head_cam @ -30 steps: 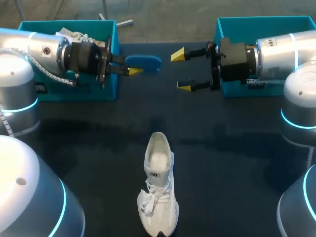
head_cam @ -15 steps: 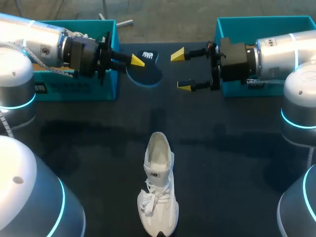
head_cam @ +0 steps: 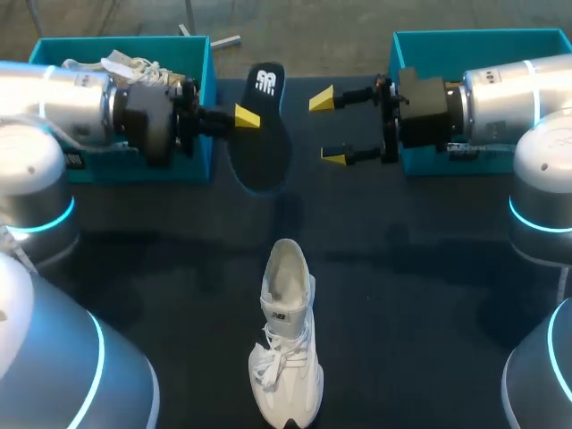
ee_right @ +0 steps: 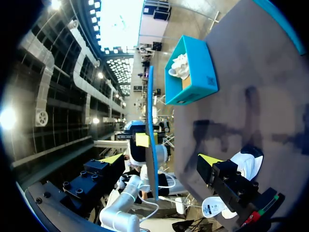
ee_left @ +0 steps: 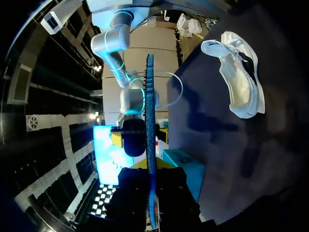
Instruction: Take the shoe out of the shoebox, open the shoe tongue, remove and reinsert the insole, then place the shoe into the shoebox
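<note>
A dark, matte table fills nearly the whole head view, its far edge running straight across the upper part, and even light leaves only faint, soft-edged shadows and a dull sheen on its surface.

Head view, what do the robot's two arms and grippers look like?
The left arm and right arm are glossy silver-white tubes with rounded joints, each joint edged by a glowing cyan ring. Each ends in a black wrist section. The left gripper and right gripper are black, with two thin fingers capped in bright yellow wedge tips.
</note>
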Motion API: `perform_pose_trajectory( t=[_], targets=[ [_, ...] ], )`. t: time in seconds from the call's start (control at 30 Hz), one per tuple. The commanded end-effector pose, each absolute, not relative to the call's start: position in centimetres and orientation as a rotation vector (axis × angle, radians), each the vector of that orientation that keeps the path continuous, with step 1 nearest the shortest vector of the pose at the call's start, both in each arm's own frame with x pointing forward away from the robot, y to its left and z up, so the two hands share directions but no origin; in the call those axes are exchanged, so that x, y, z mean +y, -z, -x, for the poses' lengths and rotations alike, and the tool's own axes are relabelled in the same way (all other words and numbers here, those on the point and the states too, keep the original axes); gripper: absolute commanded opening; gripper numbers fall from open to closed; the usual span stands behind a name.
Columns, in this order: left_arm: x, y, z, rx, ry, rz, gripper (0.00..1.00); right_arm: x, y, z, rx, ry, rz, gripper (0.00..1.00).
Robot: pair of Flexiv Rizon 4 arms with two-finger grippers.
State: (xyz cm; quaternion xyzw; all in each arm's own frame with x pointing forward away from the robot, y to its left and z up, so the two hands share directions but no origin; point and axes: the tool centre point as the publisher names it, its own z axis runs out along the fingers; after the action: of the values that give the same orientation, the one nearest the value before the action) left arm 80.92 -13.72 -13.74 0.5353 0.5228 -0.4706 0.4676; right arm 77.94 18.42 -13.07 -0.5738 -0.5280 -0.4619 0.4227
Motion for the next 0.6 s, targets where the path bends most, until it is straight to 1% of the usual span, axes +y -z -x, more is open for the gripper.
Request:
perform_pose_trajectory(
  t=[0.03, 0.43, 0.6],
  targets=[
    [-14.5, 14.1, -80.7, 1.265, 1.151, -1.281, 0.0, 18.7, 13.2, -78.0, -1.321, 1.159, 1.438, 1.0],
    [-14.6, 14.1, -80.5, 1.258, 1.117, -1.28, 0.0, 18.7, 13.2, -78.0, -1.321, 1.159, 1.438, 1.0],
    [-14.5, 14.2, -80.8, 1.258, 1.114, -1.258, 0.0, 19.8, 13.2, -77.6, -1.323, 1.157, 1.418, 1.0]
  ],
)
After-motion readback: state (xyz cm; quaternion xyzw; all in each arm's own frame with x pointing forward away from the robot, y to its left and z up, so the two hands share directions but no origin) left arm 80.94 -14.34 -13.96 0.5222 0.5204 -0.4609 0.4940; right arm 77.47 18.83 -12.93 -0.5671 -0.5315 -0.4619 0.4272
